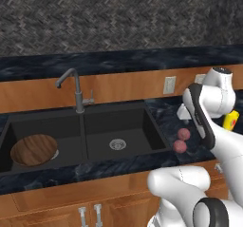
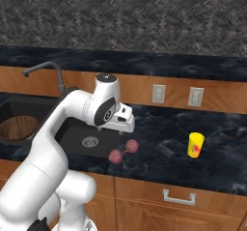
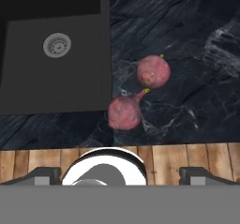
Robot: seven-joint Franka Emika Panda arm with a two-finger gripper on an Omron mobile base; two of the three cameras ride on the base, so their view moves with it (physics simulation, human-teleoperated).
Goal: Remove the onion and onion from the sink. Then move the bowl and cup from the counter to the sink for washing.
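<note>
1. Even, flat rendered light throughout; no glare.
2. The sink (image 1: 95, 131) basins read nearly black, detail lost in them.
3. Soft, faint shadows under the onions (image 3: 140, 96) beside the sink.
4. Low resolution, slightly blurred edges.

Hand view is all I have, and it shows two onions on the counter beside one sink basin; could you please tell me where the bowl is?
Observer: The bowl lies in the left basin of the sink, seen from the left base view.
Operator: Thank you. Where is the cup, please?
Observer: The cup stands upright on the counter, to the right of the onions and apart from them.
Operator: And the faucet?
Observer: The faucet rises behind the divider between the basins, its spout reaching over the left basin.
</note>
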